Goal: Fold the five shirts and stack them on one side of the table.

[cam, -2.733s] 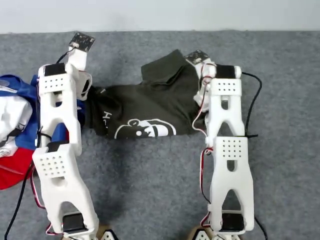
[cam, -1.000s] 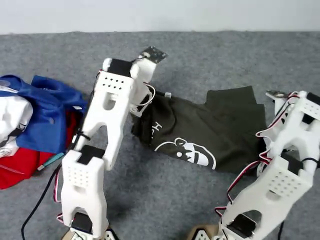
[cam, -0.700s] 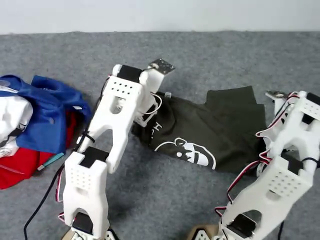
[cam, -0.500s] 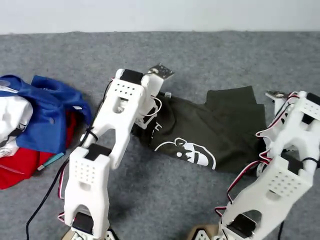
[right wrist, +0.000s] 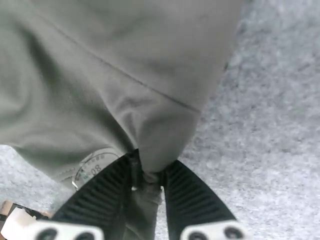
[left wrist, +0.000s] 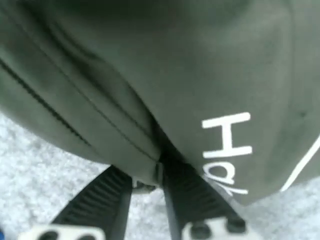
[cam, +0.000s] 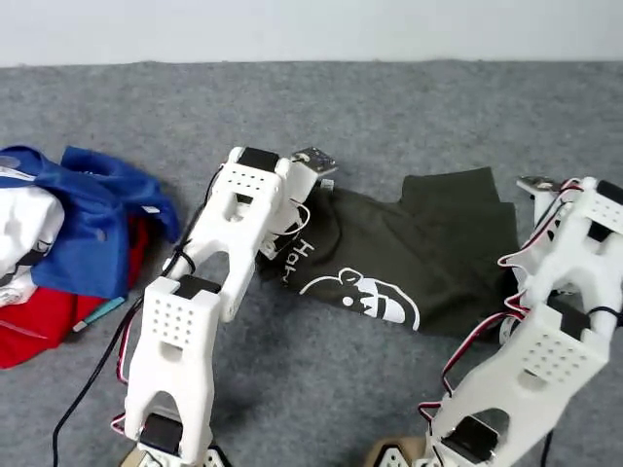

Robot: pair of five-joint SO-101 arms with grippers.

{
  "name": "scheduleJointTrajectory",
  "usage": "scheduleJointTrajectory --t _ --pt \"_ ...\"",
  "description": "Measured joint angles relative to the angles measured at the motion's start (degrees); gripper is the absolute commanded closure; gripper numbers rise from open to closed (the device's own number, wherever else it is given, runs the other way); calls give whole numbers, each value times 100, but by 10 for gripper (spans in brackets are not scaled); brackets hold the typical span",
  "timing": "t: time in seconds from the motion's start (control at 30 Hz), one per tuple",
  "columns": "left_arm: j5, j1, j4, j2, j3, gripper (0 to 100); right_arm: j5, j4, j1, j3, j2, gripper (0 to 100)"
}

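Both our left gripper [left wrist: 157, 172] and right gripper [right wrist: 147, 172] pinch the dark-green printed shirt [cam: 409, 253], stretched sideways, short of the far edge of the grey carpeted table [cam: 321, 389].

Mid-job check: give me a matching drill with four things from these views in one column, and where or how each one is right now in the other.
Things:
1. dark green shirt
2. blue shirt
3. red shirt
4. left claw

States:
A. partly buried under the blue one
B. pinching fabric beside white lettering
C. laid out, white print facing up
D. draped over the red one, on the left side

Pairs: 1-C, 2-D, 3-A, 4-B
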Motion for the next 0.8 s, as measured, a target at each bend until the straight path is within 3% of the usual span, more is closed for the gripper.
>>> scheduleJointTrajectory --t 0.3,0.8 --pt "-1301 -255 563 70 -1187 987 0 0 0 0 0 989" --pt "-2338 -1363 563 149 -1301 987 0 18 -26 0 0 989"
